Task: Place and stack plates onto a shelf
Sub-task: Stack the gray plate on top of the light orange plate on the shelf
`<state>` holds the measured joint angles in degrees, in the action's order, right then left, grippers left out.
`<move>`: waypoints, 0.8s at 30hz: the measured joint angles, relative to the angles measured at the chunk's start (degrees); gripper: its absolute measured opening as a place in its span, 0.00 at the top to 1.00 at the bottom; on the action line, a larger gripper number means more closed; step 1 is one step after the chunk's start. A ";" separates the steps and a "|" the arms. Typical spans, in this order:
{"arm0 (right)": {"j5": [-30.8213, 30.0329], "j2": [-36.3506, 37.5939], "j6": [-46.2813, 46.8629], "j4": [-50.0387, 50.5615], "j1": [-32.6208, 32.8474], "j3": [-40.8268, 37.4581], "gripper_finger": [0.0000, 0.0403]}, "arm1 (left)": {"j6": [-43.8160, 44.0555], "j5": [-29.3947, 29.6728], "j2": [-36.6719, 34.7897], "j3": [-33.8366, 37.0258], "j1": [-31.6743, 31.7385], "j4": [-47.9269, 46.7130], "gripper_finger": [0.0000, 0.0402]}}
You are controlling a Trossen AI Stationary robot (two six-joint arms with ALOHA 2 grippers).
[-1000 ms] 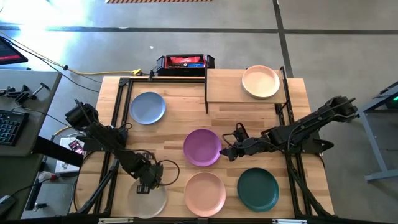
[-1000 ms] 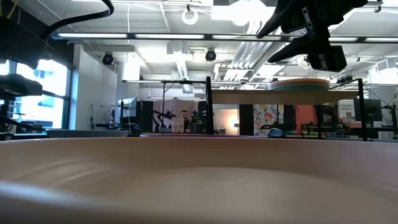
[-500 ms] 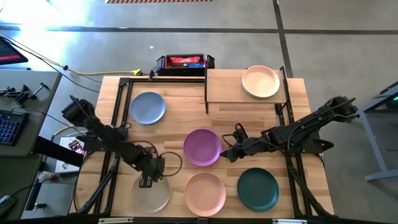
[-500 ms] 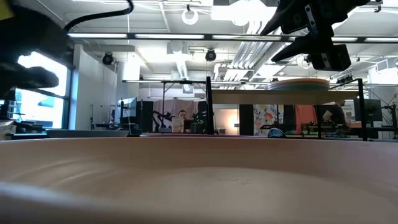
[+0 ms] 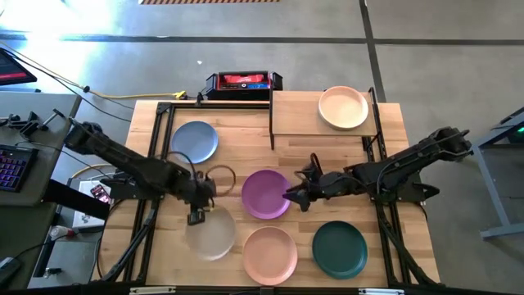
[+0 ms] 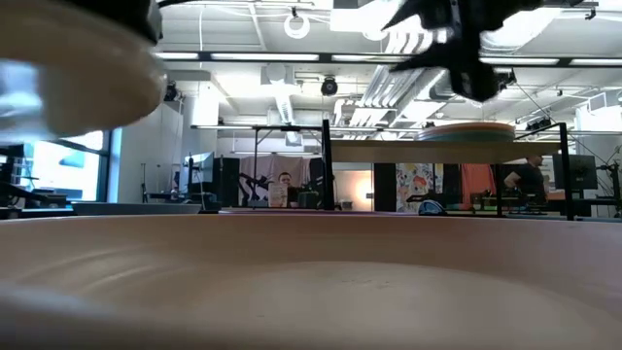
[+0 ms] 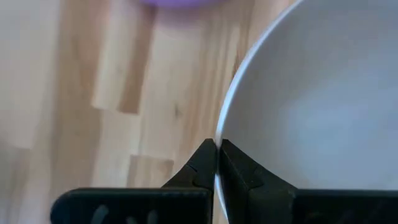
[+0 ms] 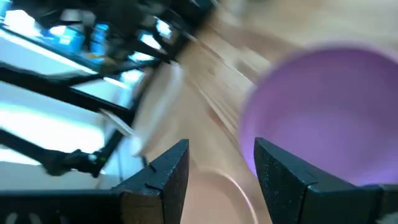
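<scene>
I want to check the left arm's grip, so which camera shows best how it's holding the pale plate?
The left wrist view: the left gripper is shut on the pale plate at its rim. The high view shows the whole plate under that gripper. The low view gives only a blurred plate. The right wrist view shows the grip only small and blurred.

Plates on a light-wood table (image 5: 246, 156): blue plate (image 5: 195, 141), purple plate (image 5: 265, 194), peach plate (image 5: 270, 254), dark teal plate (image 5: 339, 249); the left gripper holds a pale beige plate (image 5: 211, 238) in the air. A cream plate (image 5: 343, 107) tops the light-wood shelf (image 5: 299, 115).
</scene>
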<state>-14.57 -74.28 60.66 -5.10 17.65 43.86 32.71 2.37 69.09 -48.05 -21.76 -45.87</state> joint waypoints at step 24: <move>6.31 0.02 -31.76 -31.33 -18.79 0.00 0.60 | -18.46 15.46 -4.23 -15.90 25.10 -4.38 1.00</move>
<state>-8.25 -74.26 28.90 -36.43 -1.14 43.86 14.25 17.83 64.86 -63.95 3.34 -50.26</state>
